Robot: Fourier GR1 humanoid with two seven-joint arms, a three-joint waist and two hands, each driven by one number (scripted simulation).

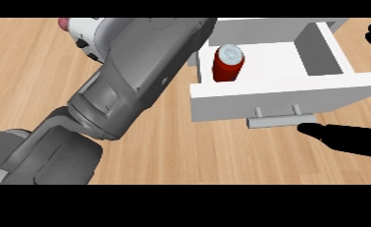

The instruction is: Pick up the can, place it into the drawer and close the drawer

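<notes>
head view | red can (227,64) upright inside open white drawer (275,98) on worktop (181,147) | right hand (340,137) just beside drawer handle (281,121), fingers straight | left hand hidden, fingers cannot tell

The left forearm (138,78) blocks the drawer's (290,96) left side — its front, past the handle (281,121), lies open.

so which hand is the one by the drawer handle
The right hand: its black fingers lie just right of the drawer handle. No left hand shows, only a grey forearm at the left.
</notes>
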